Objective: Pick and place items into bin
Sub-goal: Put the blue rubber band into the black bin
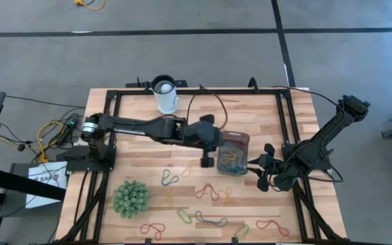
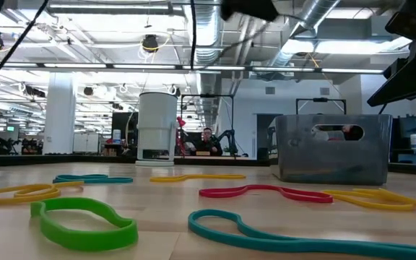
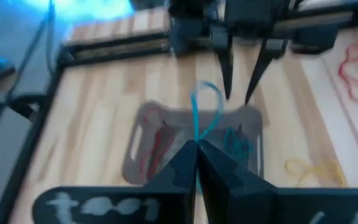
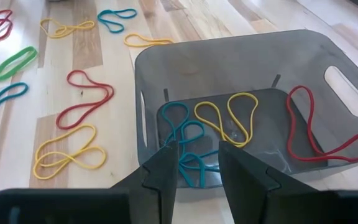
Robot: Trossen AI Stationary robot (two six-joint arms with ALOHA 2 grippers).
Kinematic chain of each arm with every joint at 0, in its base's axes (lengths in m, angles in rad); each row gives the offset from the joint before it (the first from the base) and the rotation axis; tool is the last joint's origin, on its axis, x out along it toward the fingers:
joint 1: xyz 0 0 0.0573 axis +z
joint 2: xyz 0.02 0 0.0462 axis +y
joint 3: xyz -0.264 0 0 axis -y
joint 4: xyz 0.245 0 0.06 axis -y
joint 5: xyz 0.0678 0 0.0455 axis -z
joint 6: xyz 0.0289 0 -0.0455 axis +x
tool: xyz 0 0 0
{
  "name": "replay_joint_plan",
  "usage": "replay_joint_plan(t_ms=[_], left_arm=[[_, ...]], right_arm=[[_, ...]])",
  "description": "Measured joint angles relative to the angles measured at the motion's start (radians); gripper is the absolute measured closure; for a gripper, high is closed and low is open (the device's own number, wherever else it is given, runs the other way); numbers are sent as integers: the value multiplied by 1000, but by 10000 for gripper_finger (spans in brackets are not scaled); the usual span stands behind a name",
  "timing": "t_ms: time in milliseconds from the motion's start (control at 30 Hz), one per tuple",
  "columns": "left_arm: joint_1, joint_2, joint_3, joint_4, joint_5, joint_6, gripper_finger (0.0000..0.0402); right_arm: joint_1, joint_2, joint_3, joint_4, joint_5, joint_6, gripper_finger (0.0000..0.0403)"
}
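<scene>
Two end effectors flank the grey bin: the left end effector is pinched shut on a blue loop dangling over the bin, while the right end effector hangs with fingers apart at the bin's opposite wall, holding nothing. Several loops already lie inside the bin, and many more colored loops are scattered across the worktop.
</scene>
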Motion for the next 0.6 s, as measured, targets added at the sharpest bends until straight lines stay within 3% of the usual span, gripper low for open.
replay_joint_plan(t_ms=[400, 600], left_arm=[[0, 218, 13, 152, 75, 10, 401], [-3, 275, 9, 135, 120, -6, 401]], right_arm=[[-32, 0, 1, 8, -1, 0, 294], [-48, 0, 1, 7, -1, 0, 294]])
